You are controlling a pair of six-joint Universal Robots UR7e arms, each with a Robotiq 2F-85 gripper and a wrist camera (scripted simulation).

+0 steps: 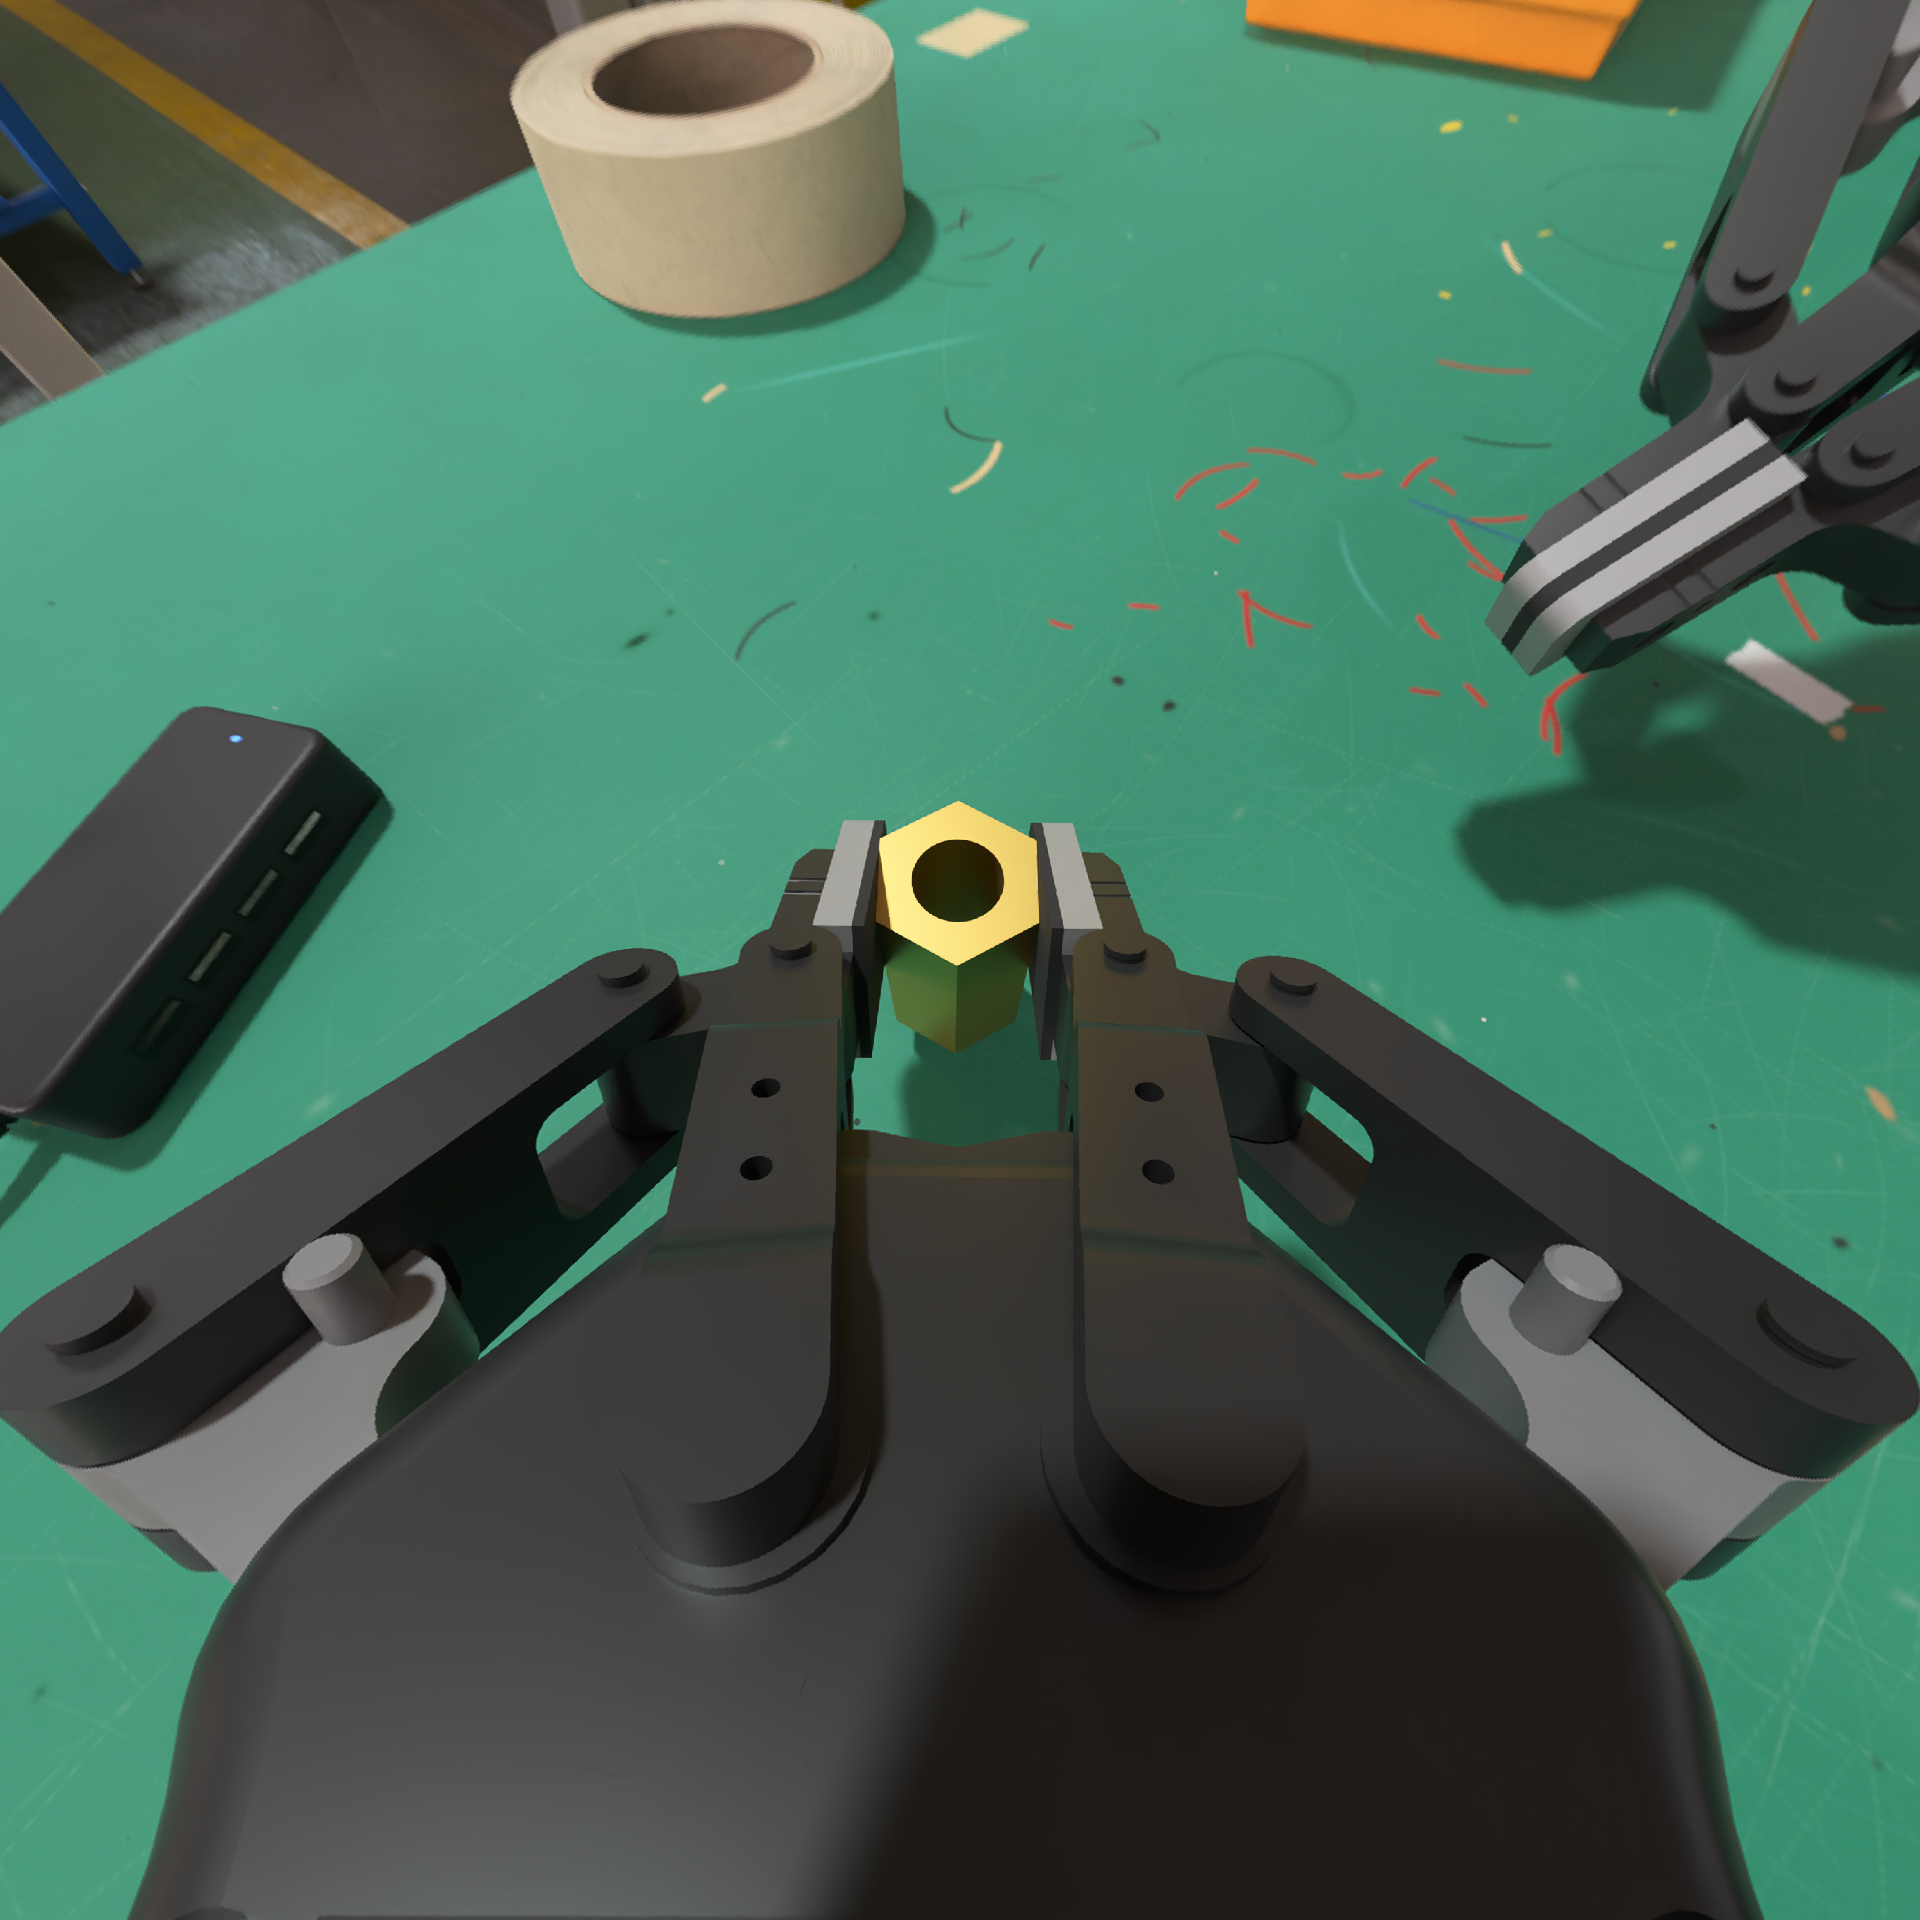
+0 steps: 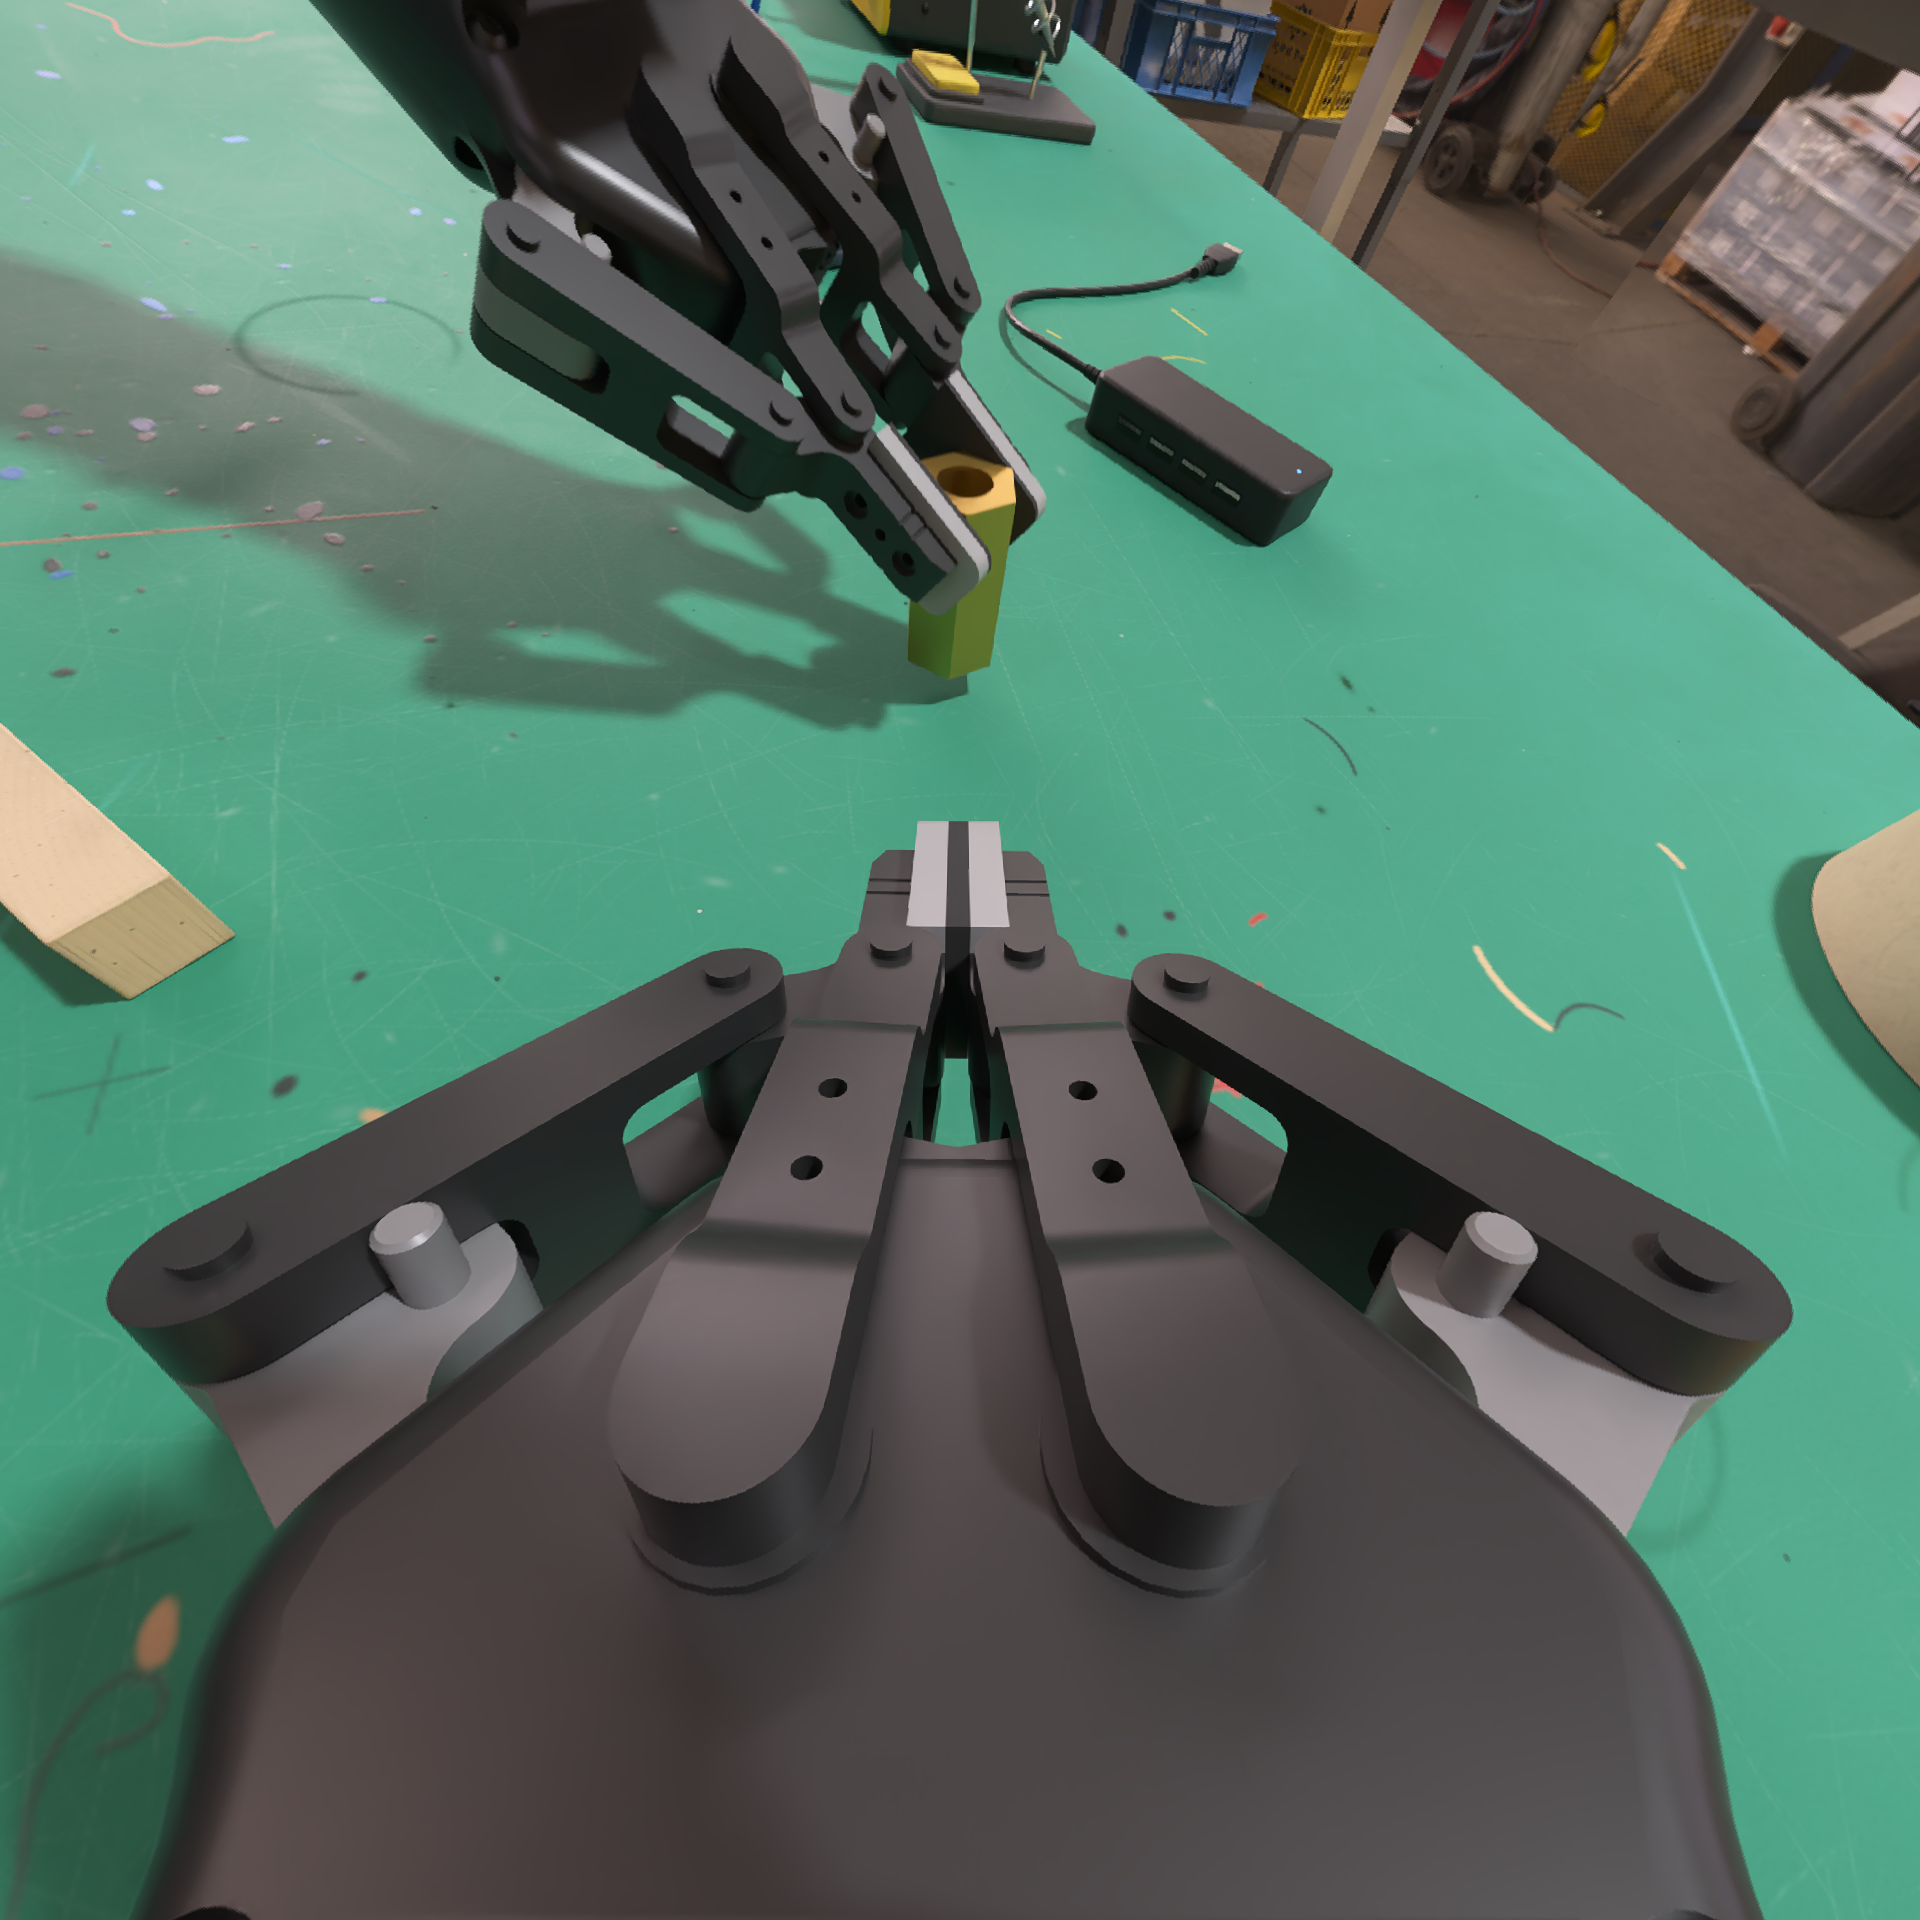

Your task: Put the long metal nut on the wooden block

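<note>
Long metal nut point(image 1: 957, 914) is held upright over the green mat point(image 2: 1351, 790), clamped by the left gripper point(image 1: 957, 904); the right gripper point(image 2: 957, 873) is pinched empty. Wooden block point(image 2: 94, 894) lies far left — a tilted, high grasp could let it topple when set down.

The long metal nut point(image 1: 957, 883) is a brass-yellow hexagonal piece with a round bore through its length, standing upright with the bore's opening facing up. Its lower end is at the green surface point(image 2: 1351, 831), though contact cannot be told. The wooden block point(image 2: 88, 883) is pale, square-cut timber lying flat, well apart from the nut.
</note>
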